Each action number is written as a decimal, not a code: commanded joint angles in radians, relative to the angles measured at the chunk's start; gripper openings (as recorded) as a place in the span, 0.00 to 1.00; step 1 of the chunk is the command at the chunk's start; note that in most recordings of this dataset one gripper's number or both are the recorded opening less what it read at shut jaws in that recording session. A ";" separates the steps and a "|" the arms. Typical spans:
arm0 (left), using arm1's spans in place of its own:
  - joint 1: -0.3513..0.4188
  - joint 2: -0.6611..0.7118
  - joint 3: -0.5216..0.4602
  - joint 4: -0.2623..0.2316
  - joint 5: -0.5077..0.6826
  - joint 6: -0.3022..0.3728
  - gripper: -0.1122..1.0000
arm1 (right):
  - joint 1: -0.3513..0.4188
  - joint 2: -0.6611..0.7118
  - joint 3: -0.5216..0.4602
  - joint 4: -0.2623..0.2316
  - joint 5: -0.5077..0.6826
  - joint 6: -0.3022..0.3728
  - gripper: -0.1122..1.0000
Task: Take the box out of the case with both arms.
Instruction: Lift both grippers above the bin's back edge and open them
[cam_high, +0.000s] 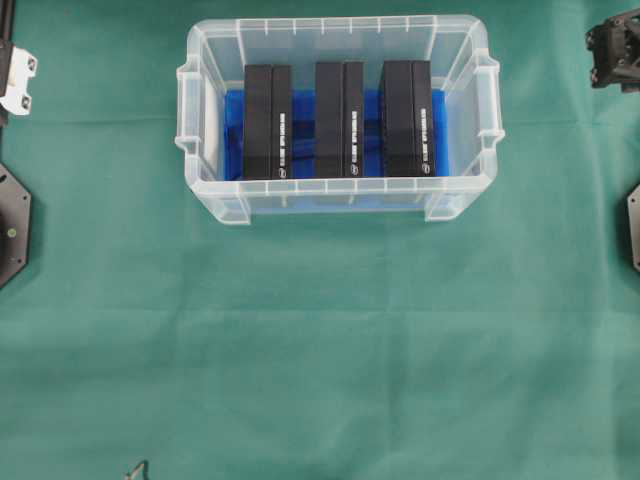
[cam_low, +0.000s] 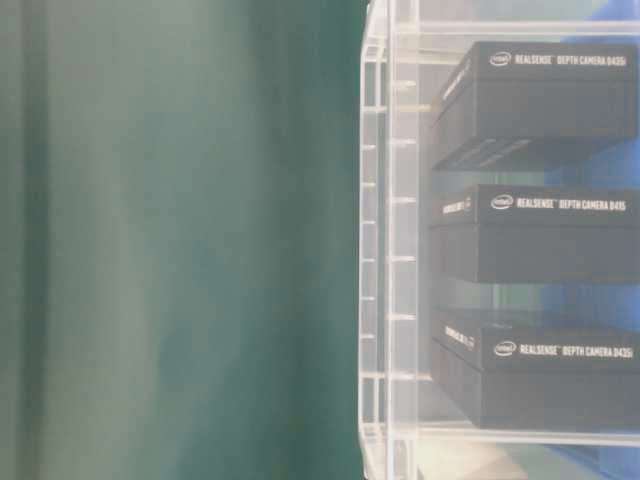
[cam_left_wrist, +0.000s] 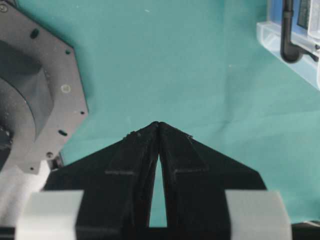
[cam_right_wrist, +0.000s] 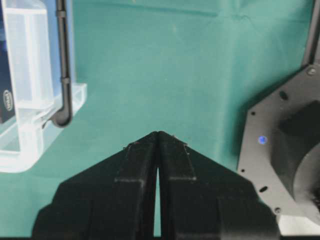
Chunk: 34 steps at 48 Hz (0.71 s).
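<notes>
Three black boxes stand on edge inside the case, side by side in a row across it, each with its long axis running front to back in the overhead view: the left box, the middle box and the right box, all resting on the blue sheet at the bottom. Both arms are parked well apart from the case at the table's edges. The left gripper has its fingertips pressed together over bare green cloth, with the case off toward its upper right; the right gripper is likewise closed, the case lying to its upper left. Neither arm seems clearly nearer, though the overhead view shows only scraps of them. Each would likely reach inward and take opposite sides of one box.
</notes>
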<state>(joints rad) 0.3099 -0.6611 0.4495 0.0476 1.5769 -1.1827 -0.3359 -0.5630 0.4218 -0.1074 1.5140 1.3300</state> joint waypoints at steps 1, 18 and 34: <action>0.005 0.009 -0.026 -0.002 -0.005 0.003 0.11 | -0.003 0.002 -0.008 0.009 -0.021 -0.002 0.10; 0.003 0.015 -0.026 -0.021 -0.008 -0.009 0.11 | 0.021 0.003 0.020 0.023 -0.048 0.003 0.21; 0.000 0.003 0.026 -0.021 -0.009 -0.015 0.12 | 0.035 0.003 0.021 0.011 -0.014 0.006 0.95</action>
<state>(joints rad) 0.3099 -0.6489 0.4771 0.0261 1.5723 -1.1965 -0.3099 -0.5568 0.4525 -0.0890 1.4910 1.3330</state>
